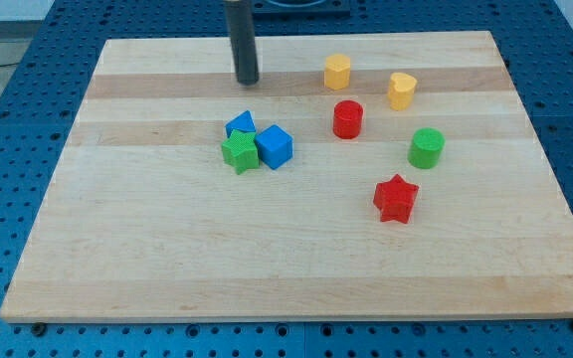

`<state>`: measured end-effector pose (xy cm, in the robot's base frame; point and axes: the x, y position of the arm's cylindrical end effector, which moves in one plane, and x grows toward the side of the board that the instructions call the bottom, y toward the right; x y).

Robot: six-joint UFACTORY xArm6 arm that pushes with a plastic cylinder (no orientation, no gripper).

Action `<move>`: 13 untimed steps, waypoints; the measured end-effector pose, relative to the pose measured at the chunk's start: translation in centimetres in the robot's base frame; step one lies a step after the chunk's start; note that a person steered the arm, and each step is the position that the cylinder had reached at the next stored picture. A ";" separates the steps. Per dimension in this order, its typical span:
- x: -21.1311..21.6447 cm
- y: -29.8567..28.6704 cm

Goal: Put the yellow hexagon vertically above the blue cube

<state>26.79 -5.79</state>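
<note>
The yellow hexagon [337, 72] stands near the view's top, right of centre. The blue cube [275, 146] sits left of centre, touching a green star [239, 151] on its left, with a second blue block [240, 124] just behind them. My tip [248, 82] rests on the board near the view's top, to the left of the yellow hexagon and above the blue blocks, touching no block.
A yellow heart-like block [401, 89] lies right of the hexagon. A red cylinder [347, 119], a green cylinder [426, 147] and a red star [396, 198] lie on the right half of the wooden board [167, 259].
</note>
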 end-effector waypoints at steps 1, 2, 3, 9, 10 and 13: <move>-3.5 6.9; -5.2 15.5; -4.9 18.6; 1.3 1.5; 3.0 1.6; 3.2 5.7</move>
<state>29.97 -0.05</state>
